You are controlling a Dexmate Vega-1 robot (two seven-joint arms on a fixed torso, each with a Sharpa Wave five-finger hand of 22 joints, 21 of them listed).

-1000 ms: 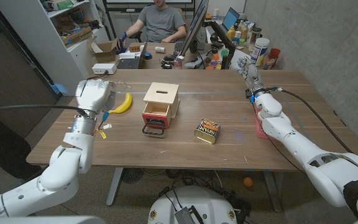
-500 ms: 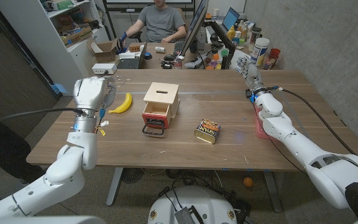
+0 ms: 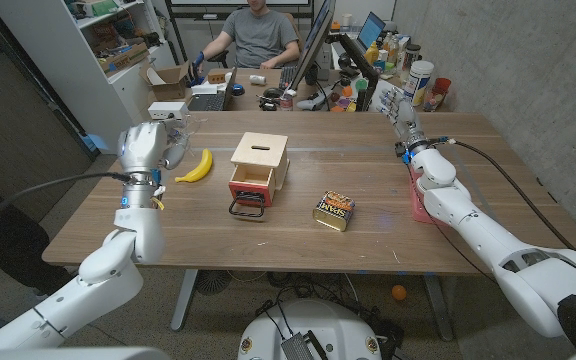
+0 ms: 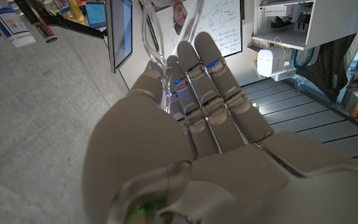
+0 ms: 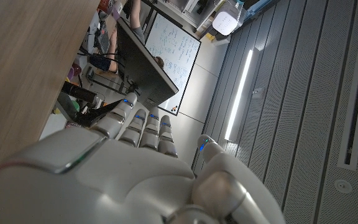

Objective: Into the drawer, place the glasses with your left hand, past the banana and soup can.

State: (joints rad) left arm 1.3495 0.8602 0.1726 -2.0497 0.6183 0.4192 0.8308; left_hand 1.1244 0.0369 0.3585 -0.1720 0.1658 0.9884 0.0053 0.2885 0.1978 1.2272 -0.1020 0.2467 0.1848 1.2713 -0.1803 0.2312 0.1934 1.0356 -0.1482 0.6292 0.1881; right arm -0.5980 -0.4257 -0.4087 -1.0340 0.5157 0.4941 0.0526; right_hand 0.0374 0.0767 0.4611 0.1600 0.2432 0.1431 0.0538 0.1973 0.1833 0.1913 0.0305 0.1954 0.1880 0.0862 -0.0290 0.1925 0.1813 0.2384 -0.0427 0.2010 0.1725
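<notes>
My left hand [image 3: 148, 148] is raised over the table's left side and holds the clear glasses [image 3: 182, 131]; in the left wrist view the clear frame [image 4: 159, 38] sticks out past the fingers [image 4: 199, 81]. The yellow banana [image 3: 195, 166] lies just right of that hand. The small wooden box with its red drawer [image 3: 249, 184] pulled open stands mid-table, a black handle in front. The soup can [image 3: 334, 211] lies on its side to the right of the drawer. My right hand [image 3: 401, 106] is up at the far right, fingers straight, holding nothing.
A pink object [image 3: 417, 206] lies by my right forearm. A person [image 3: 259, 35] sits behind the table at a desk crowded with a laptop, bottles and boxes. White shelves [image 3: 88, 40] stand at the far left.
My left hand has risen and moved toward the table's far side with the glasses, its forearm standing more upright. The right arm, banana, drawer and can have stayed put.
</notes>
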